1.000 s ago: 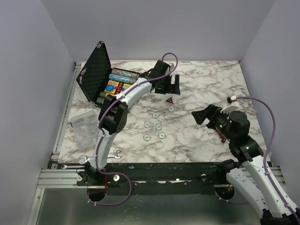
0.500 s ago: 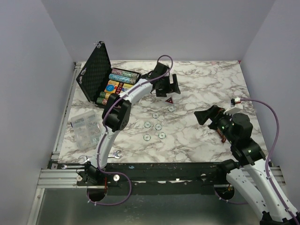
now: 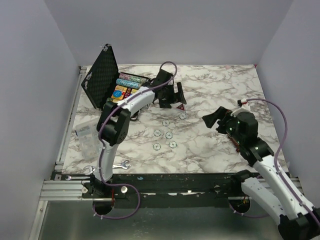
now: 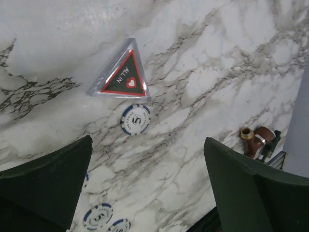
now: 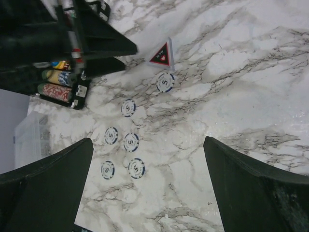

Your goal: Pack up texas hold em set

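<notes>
Texas hold em set (image 3: 120,92) is lying half-packed, chip rows (image 3: 131,79) in the open case (image 3: 102,75), loose chips (image 3: 169,135) and red triangle (image 4: 124,77) on the desk (image 3: 220,85), while we are holding left fingers (image 4: 43,179) and right fingers (image 5: 251,193) wide and empty, risking flat chips skidding from a shallow pinch.

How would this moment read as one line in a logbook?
left gripper open, hovering by triangle | right gripper open, empty | six round chips loose on table | case open, chip rows inside
</notes>
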`<state>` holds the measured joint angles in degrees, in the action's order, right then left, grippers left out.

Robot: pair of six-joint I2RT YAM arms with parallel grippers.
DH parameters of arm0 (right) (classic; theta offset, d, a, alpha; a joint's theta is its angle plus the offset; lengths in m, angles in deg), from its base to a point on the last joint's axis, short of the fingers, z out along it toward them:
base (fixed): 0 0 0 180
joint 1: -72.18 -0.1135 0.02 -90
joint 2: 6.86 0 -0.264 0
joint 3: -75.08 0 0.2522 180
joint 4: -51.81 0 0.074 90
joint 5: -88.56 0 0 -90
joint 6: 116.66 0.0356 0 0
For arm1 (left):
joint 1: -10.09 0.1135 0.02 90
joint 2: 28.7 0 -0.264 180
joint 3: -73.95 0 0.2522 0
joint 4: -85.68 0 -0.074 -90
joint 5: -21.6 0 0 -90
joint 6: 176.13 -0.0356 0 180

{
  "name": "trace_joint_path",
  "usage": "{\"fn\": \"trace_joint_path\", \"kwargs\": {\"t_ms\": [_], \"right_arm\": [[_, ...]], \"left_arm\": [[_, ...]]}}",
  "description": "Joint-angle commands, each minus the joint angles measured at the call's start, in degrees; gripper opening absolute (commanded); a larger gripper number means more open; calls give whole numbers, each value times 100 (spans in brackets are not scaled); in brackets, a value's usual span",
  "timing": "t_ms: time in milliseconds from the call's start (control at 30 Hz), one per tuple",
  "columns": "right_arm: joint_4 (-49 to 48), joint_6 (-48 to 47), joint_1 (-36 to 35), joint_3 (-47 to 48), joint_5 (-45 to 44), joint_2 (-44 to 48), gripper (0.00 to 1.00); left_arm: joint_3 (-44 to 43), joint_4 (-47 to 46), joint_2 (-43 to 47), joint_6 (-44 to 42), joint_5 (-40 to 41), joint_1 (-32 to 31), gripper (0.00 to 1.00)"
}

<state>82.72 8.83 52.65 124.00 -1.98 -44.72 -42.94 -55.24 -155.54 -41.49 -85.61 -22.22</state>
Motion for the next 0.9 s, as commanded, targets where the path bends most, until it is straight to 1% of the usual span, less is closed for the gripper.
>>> {"fn": "trace_joint_path", "kwargs": {"t_ms": [0, 133, 233, 300, 400, 433, 500, 600, 667, 733, 800, 867], "right_arm": [[-786, 149, 3, -5, 176, -1052, 99], [-1357, 203, 2, 295, 349, -2268, 95], [-1812, 182, -8, 606, 417, -3256, 92], [-1943, 165, -7, 888, 295, -3887, 89], [-2075, 163, -3, 1344, 287, -4731, 81], [-2111, 176, -5, 1522, 326, -5035, 80], [-2170, 271, -9, 1822, 333, -5488, 80], [-2189, 451, -16, 2267, 310, -6100, 80], [-2138, 564, -12, 2535, 223, -6484, 78], [-2118, 639, -12, 2781, 178, -6825, 72], [-2036, 664, -16, 3057, 193, -7143, 66], [-2030, 697, -22, 3248, 164, -7387, 63]], "left_arm": [[285, 78, 1550, -748, -239, 192, 98], [512, 824, 2410, -1383, -43, 225, 99], [712, 1199, 2953, -1801, 174, 233, 99], [729, 1468, 3196, -1928, 402, 234, 99], [618, 1721, 3492, -2147, 324, 234, 99], [591, 1787, 3561, -2220, 284, 239, 99], [598, 1891, 3712, -2387, 364, 228, 99], [951, 1779, 3966, -2527, 728, 210, 99], [920, 1892, 3989, -2609, 951, 148, 99], [920, 1894, 3993, -2641, 1079, 74, 99], [988, 1828, 3978, -2567, 1007, 34, 99], [1086, 1722, 3937, -2430, 867, 4, 99]]}}
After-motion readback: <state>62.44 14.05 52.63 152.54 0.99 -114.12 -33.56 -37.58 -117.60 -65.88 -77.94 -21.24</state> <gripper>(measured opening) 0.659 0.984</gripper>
